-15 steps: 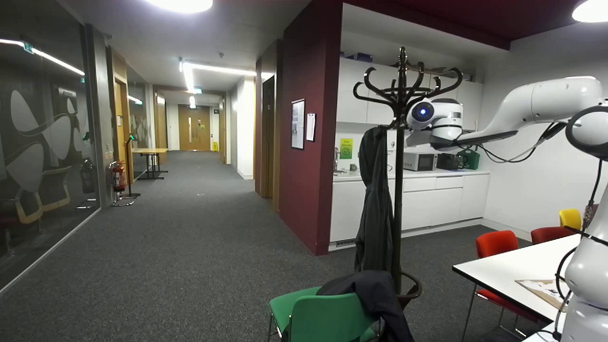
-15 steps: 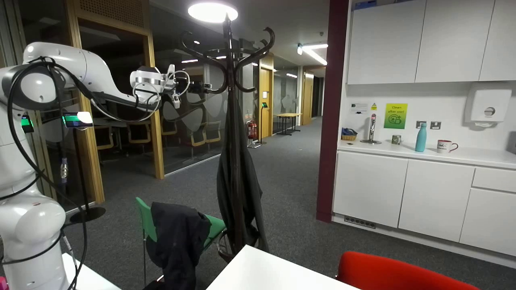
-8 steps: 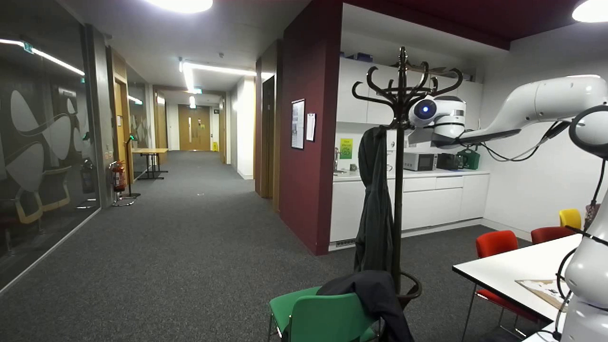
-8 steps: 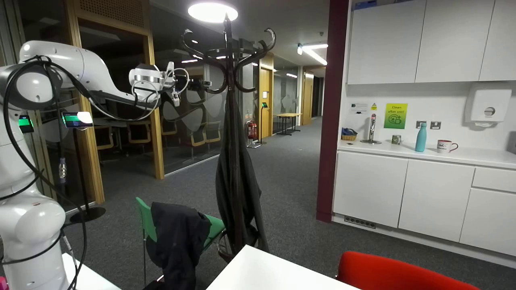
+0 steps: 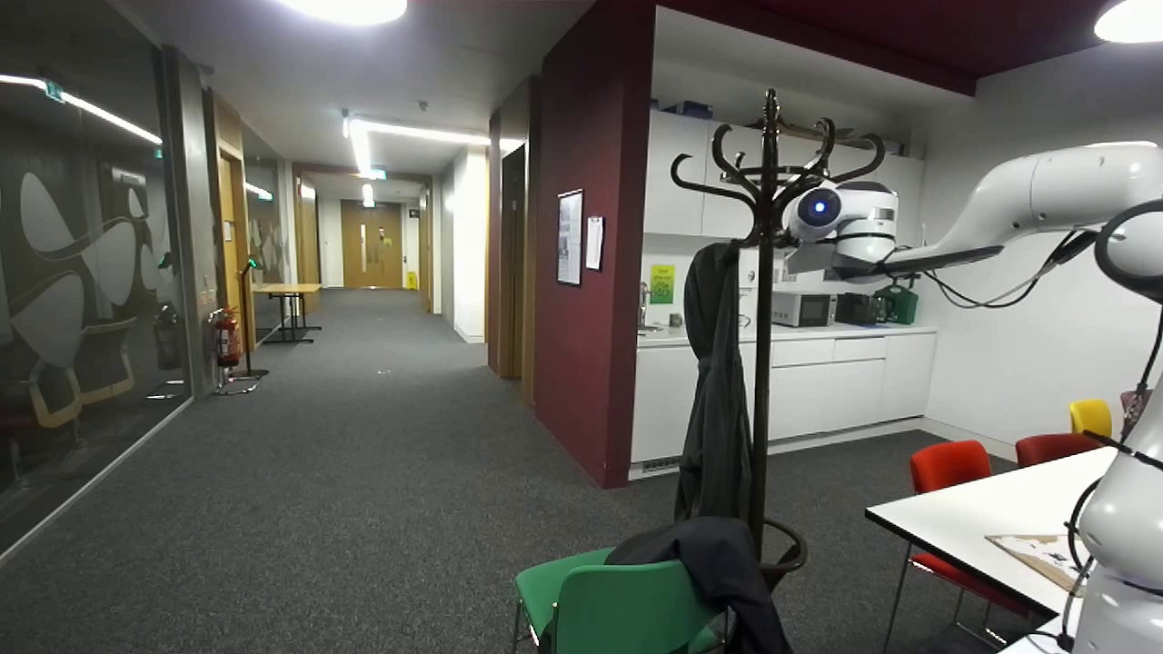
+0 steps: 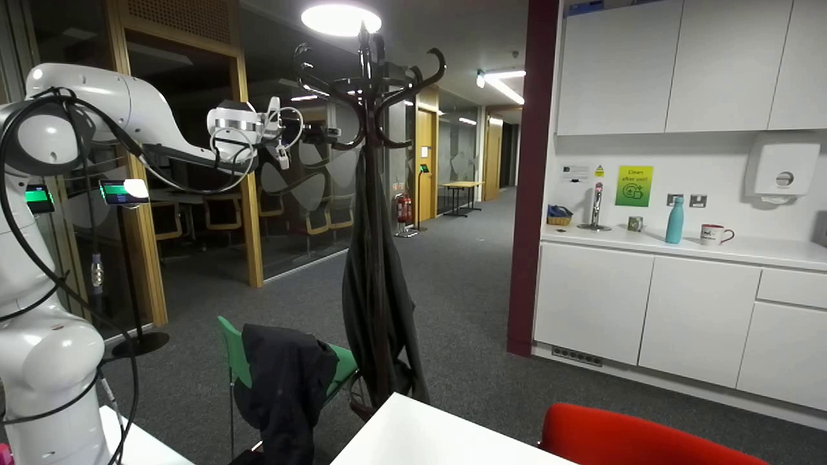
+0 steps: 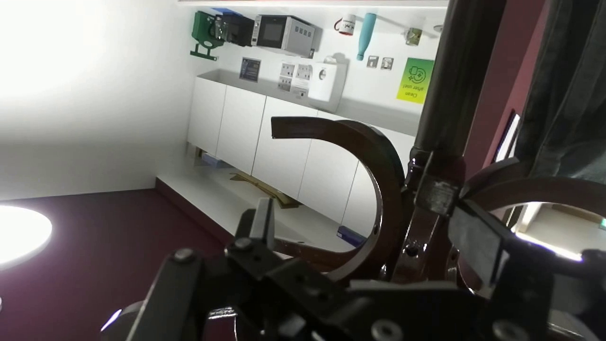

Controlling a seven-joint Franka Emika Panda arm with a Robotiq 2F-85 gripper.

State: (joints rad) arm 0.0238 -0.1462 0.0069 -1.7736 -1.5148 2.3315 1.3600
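Note:
A dark brown coat stand [image 5: 761, 409] with curved hooks also shows in an exterior view [image 6: 368, 90] and the wrist view [image 7: 461, 85]. My gripper [image 6: 331, 135] is at the height of its hooks, beside the pole. In the wrist view my gripper [image 7: 369, 232] is open, its fingers wide apart, with the base of the hooks between them. One finger seems against or very near a hook by the pole; contact is unclear. A dark coat [image 5: 713, 363] hangs on the stand; it also shows in an exterior view [image 6: 400, 310].
A green chair [image 5: 627, 604] with a dark jacket [image 6: 284, 374] stands by the stand's foot. White tables [image 5: 981, 509] and red chairs [image 5: 949, 463] are near the arm. A kitchen counter [image 6: 762, 252] with a turquoise bottle [image 6: 674, 221] and mug [image 6: 712, 234] lies beyond.
The arm has drawn back slightly towards its base, and the wrist has risen a little. The stand's hooks have turned about the pole, and the hanging coat has shifted slightly.

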